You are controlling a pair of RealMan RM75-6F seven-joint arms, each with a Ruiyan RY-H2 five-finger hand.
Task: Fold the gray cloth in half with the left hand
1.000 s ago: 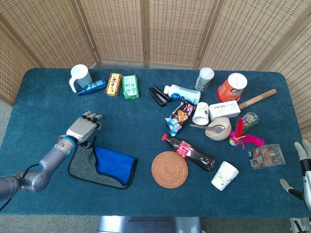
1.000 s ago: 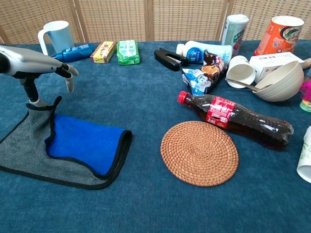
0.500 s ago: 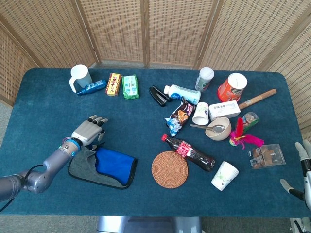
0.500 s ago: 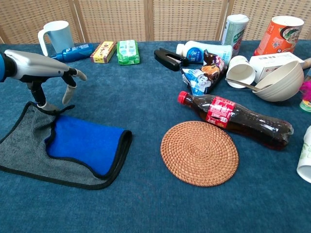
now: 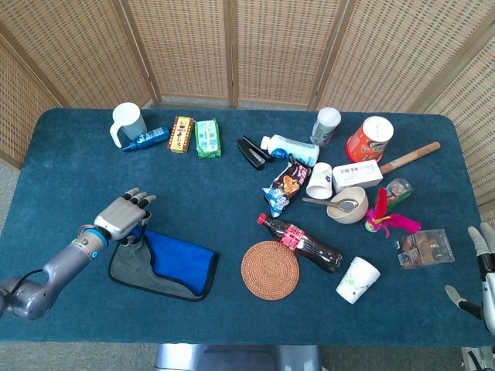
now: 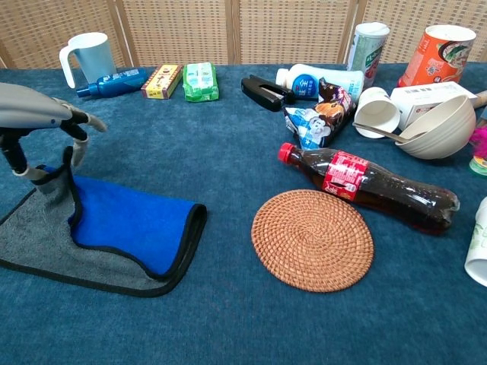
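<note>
My left hand (image 6: 38, 122) has its fingers open around the lifted corner of the gray cloth (image 6: 34, 239) at the table's near left; its blue side (image 6: 129, 224) shows, folded partway over. A woven coaster (image 6: 312, 239) and cola bottle (image 6: 369, 186) lie to the right, close together. Dark blue tablecloth (image 5: 216, 193), wicker screen (image 5: 232, 46) behind. My right hand (image 5: 483, 270) waits with fingers spread at the table's edge.

The cloth (image 6: 46, 236) is gray with black edging and a bright blue underside. The worktop (image 5: 232, 185) is dark teal. The woven coaster (image 5: 270, 270) is tan-orange; the mug (image 5: 128, 121) pale blue; the cola bottle (image 6: 373, 186) red-labelled.
</note>
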